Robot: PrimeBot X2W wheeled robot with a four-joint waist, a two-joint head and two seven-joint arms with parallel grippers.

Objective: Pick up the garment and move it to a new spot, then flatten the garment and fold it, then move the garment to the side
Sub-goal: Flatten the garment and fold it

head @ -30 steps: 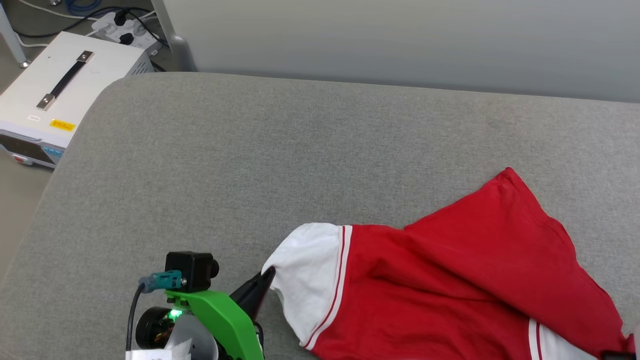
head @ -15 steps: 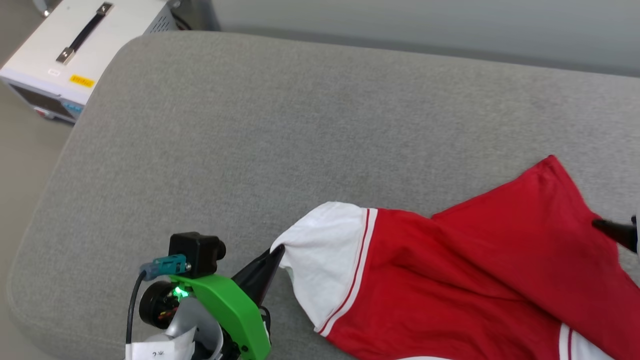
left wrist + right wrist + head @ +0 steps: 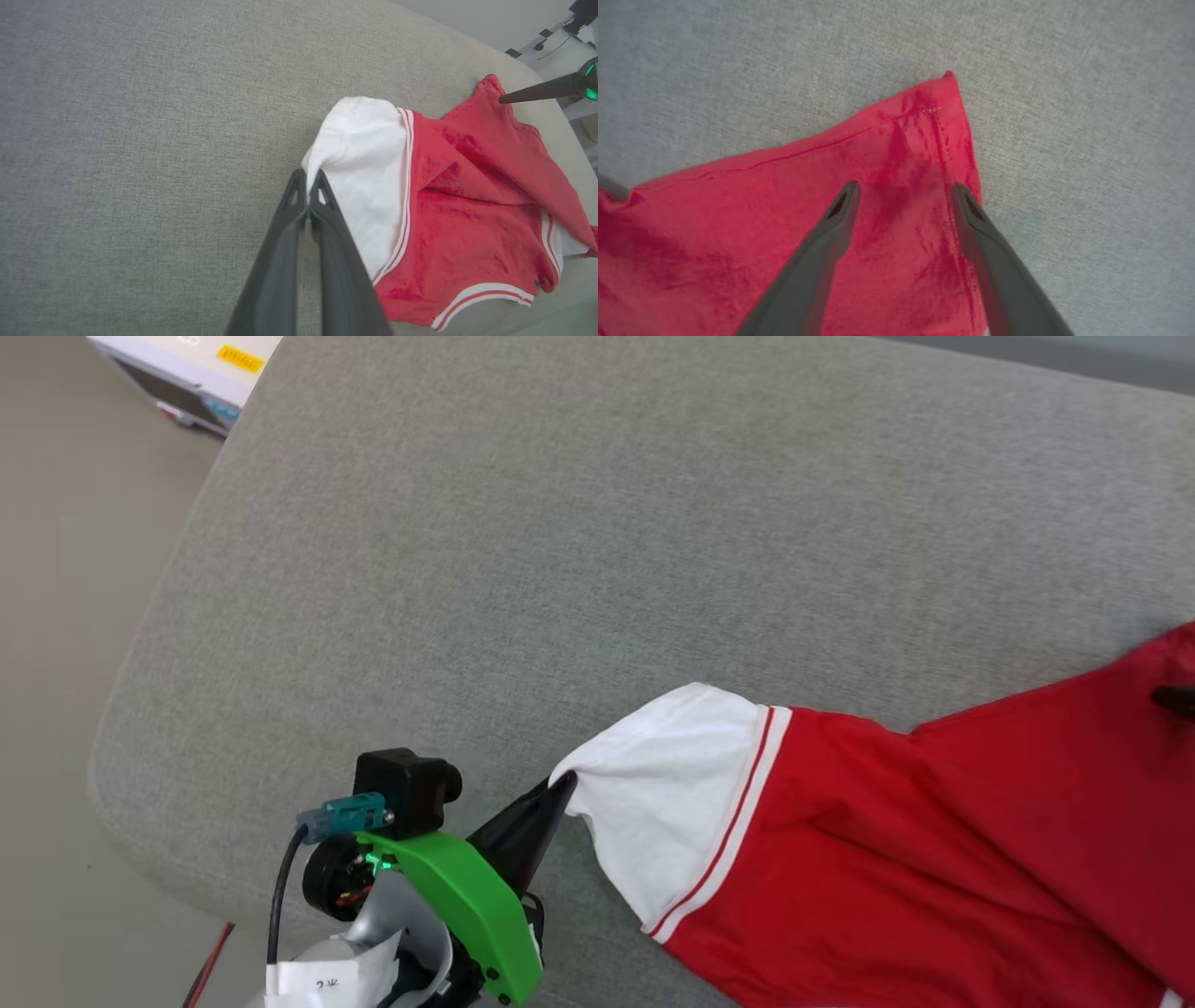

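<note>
Surface: a grey woven upholstered cushion (image 3: 523,551), with the edge of a white equipment case (image 3: 191,373) on the floor beyond its far corner.

Head view. The left gripper (image 3: 563,782) has its two dark fingers pressed together on the edge of the white sleeve end of the red soft-knit short-sleeved shirt (image 3: 934,859). The shirt lies on the cushion, starting at those fingertips and spreading away to their right. Judgement: the pinch sits on the sleeve end to give a pulling point for spreading the cloth flat.

Left wrist view. The closed fingertips bite the sleeve's near edge, and the cloth peaks up slightly at the bite. The shirt's long axis runs from this pinch away and to the right, ending in a red corner that the right gripper (image 3: 503,98) hovers over. Folds cross the body, so it is not yet flat.

Right wrist view. The right fingers stand spread apart, holding nothing, one on each side of a seam ridge. The red corner points away, just beyond the fingertips. Judgement: placed to close on that corner, so both ends can be drawn taut.
</note>
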